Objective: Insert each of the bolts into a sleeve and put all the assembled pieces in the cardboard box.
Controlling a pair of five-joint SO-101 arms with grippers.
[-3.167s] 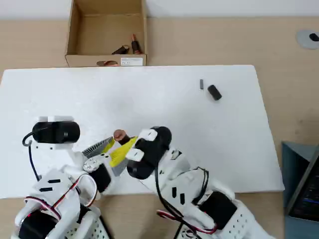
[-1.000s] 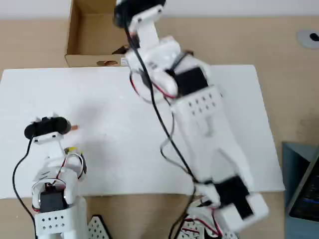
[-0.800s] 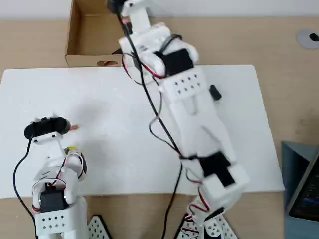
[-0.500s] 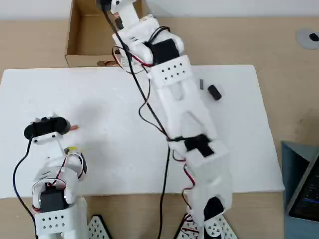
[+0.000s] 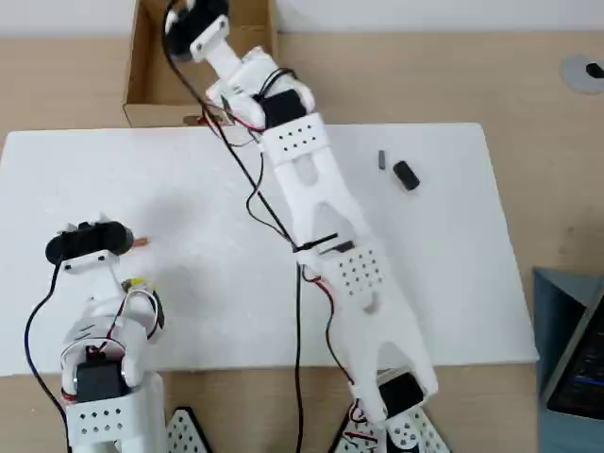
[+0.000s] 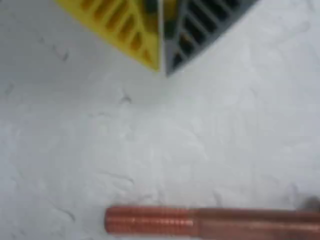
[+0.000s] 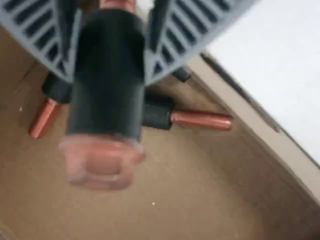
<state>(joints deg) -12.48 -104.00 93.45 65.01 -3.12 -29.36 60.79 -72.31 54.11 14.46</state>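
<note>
Assembly (image 7: 106, 95): black sleeve with a copper bolt through it, bolt head showing at the sleeve's free end, held above the floor of the box (image 7: 260, 150). Right gripper (image 7: 107, 60) is clamped on it, grey fingers (image 7: 37, 35) pressed to either side of the sleeve body.

On the box floor beneath, two finished pieces:
- piece A (image 7: 159, 113) lies by the wall nearest the mat, copper shank pointing toward that wall
- piece B (image 7: 55, 87) is partly hidden behind a finger, shank end showing

They lie near each other; contact can't be judged.

From above: right arm (image 5: 311, 198) is stretched full length across the mat (image 5: 472, 283), wrist over the box. The box stands on the table (image 5: 425, 75) just beyond the mat's far edge.

Loose bolt (image 6: 210, 222) lies flat on the mat, near the left gripper (image 6: 161, 69). That gripper's yellow and grey fingers are together tip to tip, nothing between them, tips apart from the bolt. Left arm (image 5: 99, 349) sits folded at the mat's near left corner.

Loose sleeve (image 5: 406, 176) lies on the far right part of the mat, well apart from both grippers. A small dark piece (image 5: 381, 159) lies just beside it, too small to identify
</note>
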